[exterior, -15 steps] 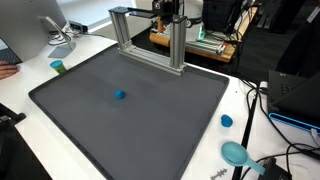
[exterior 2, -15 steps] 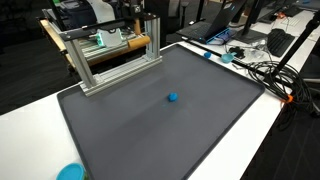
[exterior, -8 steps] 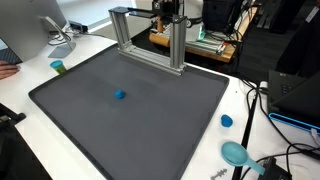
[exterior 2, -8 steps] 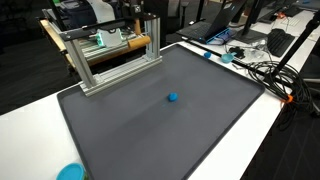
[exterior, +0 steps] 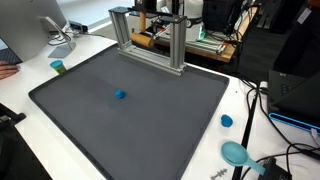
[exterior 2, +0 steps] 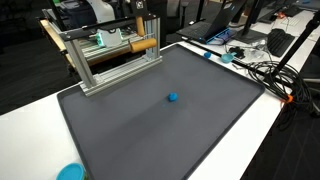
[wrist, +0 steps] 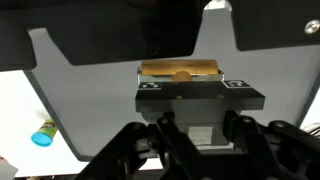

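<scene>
While parked with gripper point(wrist: 193, 95) over silver aluminium frame point(exterior 2: 85, 68), jaws clamped on brown wooden cylinder point(exterior 2: 143, 44) at fingertips, beside frame's top corner. 1 small blue ball point(exterior 2: 173, 98) mid black rectangular mat point(exterior 2: 150, 130), well apart.

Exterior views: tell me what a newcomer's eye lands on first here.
A large dark mat covers most of the white table, with one small blue object alone near its middle. At the mat's far edge stands an aluminium frame, with a tan wooden rod at its top bar. The pincer has that rod between its jaws.
</scene>
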Controlling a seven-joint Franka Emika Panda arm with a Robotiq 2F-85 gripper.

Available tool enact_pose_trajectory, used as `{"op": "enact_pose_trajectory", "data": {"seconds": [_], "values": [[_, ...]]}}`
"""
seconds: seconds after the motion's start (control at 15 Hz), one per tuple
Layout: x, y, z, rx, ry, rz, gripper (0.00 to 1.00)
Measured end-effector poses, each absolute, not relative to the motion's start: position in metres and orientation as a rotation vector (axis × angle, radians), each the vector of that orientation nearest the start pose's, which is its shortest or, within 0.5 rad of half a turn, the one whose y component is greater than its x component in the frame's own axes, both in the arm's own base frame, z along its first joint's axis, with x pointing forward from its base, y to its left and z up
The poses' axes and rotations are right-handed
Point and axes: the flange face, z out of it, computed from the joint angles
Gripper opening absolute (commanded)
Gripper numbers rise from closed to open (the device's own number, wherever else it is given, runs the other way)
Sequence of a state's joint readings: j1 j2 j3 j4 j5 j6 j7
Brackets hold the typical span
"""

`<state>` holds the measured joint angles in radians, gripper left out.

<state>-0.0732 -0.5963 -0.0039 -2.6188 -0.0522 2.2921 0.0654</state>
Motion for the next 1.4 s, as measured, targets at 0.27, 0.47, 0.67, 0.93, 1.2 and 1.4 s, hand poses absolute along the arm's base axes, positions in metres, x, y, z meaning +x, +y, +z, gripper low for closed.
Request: {"op": "enact_pose_trajectory", "data": {"seconds": [0.27,0.47,0.67,0.93,1.2,1.4], "values": [[0.434,-0.061,0.48,-3.163,0.14,-0.426,0.21],[0.488,-0.055,0.487,-3.166,0.103,-0.425,0.21],[0.537,-0.033,0.476,-3.157,0.073,-0.353,0.46],[0.557,-0.029,0.465,-3.158,0.068,-0.315,0.21],[0.564,-0.03,0.434,-3.157,0.067,-0.321,0.21],[0.574,-0.035,0.404,-3.156,0.067,-0.347,0.21]]}}
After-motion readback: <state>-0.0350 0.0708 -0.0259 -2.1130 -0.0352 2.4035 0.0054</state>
